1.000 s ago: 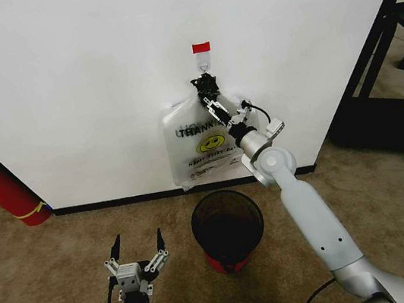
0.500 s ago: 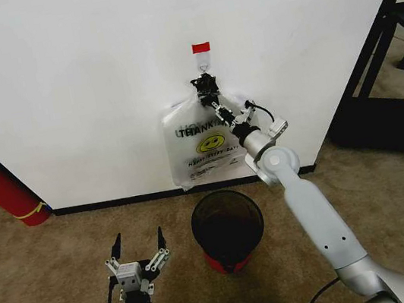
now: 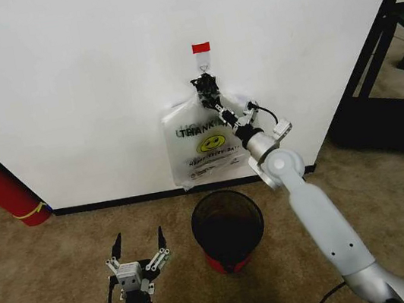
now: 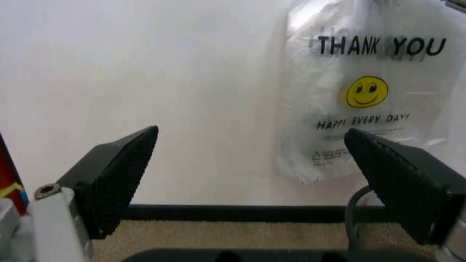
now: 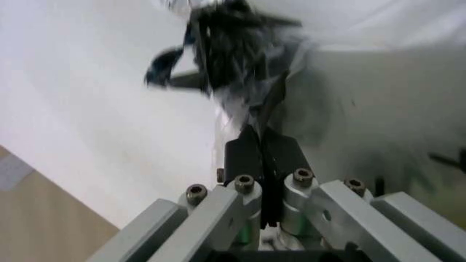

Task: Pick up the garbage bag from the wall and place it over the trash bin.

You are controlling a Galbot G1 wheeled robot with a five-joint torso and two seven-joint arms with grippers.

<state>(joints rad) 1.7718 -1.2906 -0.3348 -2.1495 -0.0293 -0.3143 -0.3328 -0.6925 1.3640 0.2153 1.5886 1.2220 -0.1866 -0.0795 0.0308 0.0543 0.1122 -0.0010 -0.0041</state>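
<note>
The garbage bag (image 3: 203, 147), a thin see-through whitish plastic bag printed with a yellow smiley and black lettering, hangs on the white wall (image 3: 60, 82) from a hook (image 3: 204, 63) under a red tape strip (image 3: 202, 48). My right gripper (image 3: 206, 88) is shut on the bunched top of the bag just below the hook; in the right wrist view its fingers (image 5: 261, 155) are pressed together with crumpled plastic ahead of them. The black mesh trash bin (image 3: 228, 228) with a red base stands on the carpet below the bag. My left gripper (image 3: 136, 248) hangs open and low, left of the bin, facing the bag (image 4: 364, 93).
A red fire extinguisher (image 3: 0, 187) leans at the wall's left end. A black baseboard (image 3: 118, 202) runs along the wall's foot. A black frame (image 3: 393, 44) stands at the right, past the wall's corner. Brown carpet (image 3: 56, 297) surrounds the bin.
My right forearm and wrist have swung slightly to the right while the gripper stays at the bag's top. The left arm has not moved.
</note>
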